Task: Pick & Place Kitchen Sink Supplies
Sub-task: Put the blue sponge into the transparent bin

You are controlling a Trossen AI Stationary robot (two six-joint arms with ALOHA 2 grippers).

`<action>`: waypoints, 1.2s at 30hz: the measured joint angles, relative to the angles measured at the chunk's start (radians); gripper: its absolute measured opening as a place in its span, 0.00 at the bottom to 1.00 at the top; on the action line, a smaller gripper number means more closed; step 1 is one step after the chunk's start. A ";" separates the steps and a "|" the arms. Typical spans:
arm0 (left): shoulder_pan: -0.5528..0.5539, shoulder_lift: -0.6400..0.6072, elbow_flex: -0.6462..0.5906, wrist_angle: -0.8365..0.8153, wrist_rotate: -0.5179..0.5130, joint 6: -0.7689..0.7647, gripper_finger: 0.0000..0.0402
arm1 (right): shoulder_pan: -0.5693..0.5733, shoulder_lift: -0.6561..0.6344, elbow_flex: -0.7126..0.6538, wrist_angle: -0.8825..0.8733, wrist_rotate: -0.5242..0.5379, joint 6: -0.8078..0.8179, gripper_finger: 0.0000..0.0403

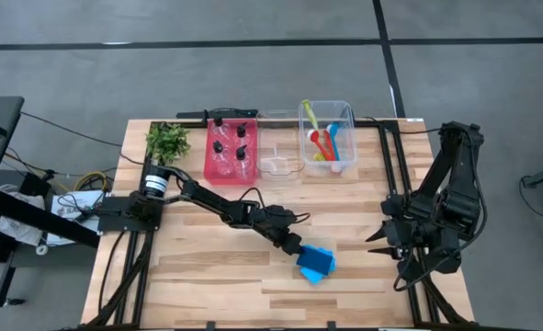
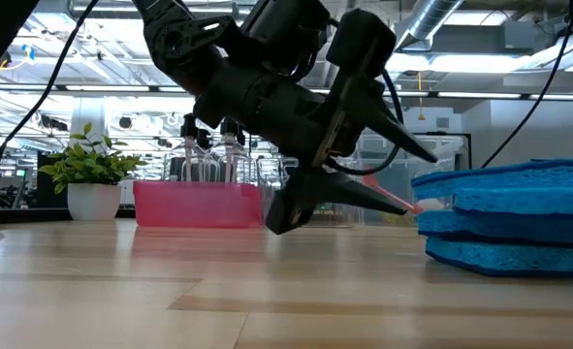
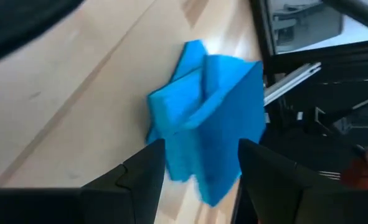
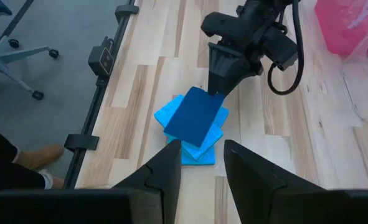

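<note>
Blue sponges [image 1: 316,264] lie stacked askew on the bench [image 1: 207,276], lower centre of the high view. Likely light, soft and squashy; best pinched across the top sponge's short edges. Left hand [image 1: 292,245], open and empty, sits beside them.

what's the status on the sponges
Left gripper open at the blue sponges, top one lying flat. Right gripper parked at table's right. Nothing blocking.

I see a pale wood counter [image 1: 207,276] standing on grey floor [image 1: 253,83] crossed by dark lines. Beyond the counter's far edge, ceiling ducts [image 2: 441,24] and strip lights [image 2: 63,58] run overhead. An office chair [image 4: 9,37] sits on the floor beside the counter.
</note>
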 joint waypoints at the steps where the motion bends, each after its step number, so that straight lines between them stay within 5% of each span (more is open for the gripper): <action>1: -0.002 0.000 0.000 0.000 0.000 0.000 0.51 | 0.000 0.000 0.000 0.000 0.001 0.000 0.29; 36: -0.002 0.023 0.004 0.052 -0.010 0.019 0.51 | 0.000 0.000 0.000 0.000 0.003 0.000 0.29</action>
